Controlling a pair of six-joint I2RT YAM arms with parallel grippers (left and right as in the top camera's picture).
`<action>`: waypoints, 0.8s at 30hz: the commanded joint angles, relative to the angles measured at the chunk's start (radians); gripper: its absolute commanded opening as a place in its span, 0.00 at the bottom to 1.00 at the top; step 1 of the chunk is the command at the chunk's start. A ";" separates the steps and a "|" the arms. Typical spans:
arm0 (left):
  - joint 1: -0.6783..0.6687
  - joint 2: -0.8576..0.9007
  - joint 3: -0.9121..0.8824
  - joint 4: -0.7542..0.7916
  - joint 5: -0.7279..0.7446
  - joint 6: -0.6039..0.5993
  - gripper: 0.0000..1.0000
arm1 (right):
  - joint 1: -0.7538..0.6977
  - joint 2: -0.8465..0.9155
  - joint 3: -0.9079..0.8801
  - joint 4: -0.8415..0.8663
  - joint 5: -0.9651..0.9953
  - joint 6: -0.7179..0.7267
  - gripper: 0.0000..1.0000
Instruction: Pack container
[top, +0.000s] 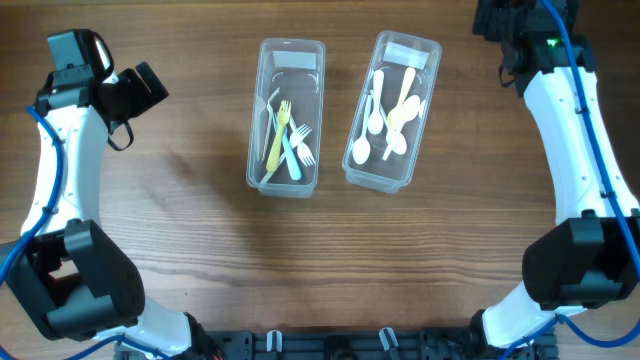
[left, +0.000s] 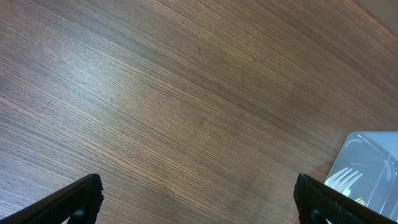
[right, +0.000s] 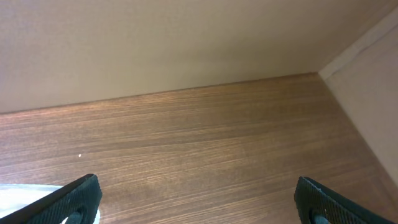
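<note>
The wooden table (top: 180, 220) shows in every view. My two arms stand at its near corners, and my left arm (top: 60, 170) reaches up one side while my right arm (top: 575, 130) reaches up the other.

Between them sit two clear plastic tubs side by side, close but not touching. Each has its long axis running away from my base, and the right one is tilted a little. No lid shows anywhere.

The fork container (top: 293, 58) lies to the right of my left claw (top: 148, 88) and well apart from it. In my left wrist view only its corner shows, at the lower right. The spoon container (top: 412, 50) sits inward of my right claw (right: 199, 200) and nearer my base. My right wrist view faces the far table edge and a wall instead. So my left arm is nearer the forks and my right arm nearer the spoons.

Both claws are spread wide with bare wood between the tips, and they grip nothing.

The fork tub holds a yellow fork (top: 276, 135), a blue fork (top: 290, 155) and white forks (top: 305, 148), all lying lengthwise. The spoon tub holds yellow spoons (top: 404, 108) and white spoons (top: 362, 150), also lengthwise.

I see no loose cutlery on the table, so I judge the sorting is largely done.
</note>
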 joint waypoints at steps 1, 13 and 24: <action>0.006 -0.019 0.001 0.002 -0.003 -0.008 1.00 | 0.004 -0.005 0.012 0.003 0.020 -0.013 1.00; 0.006 -0.019 0.001 0.002 -0.003 -0.008 1.00 | 0.004 -0.005 0.012 -0.002 0.035 -0.015 1.00; 0.006 -0.019 0.001 0.002 -0.003 -0.008 1.00 | -0.004 -0.233 -0.016 -0.096 0.004 -0.009 1.00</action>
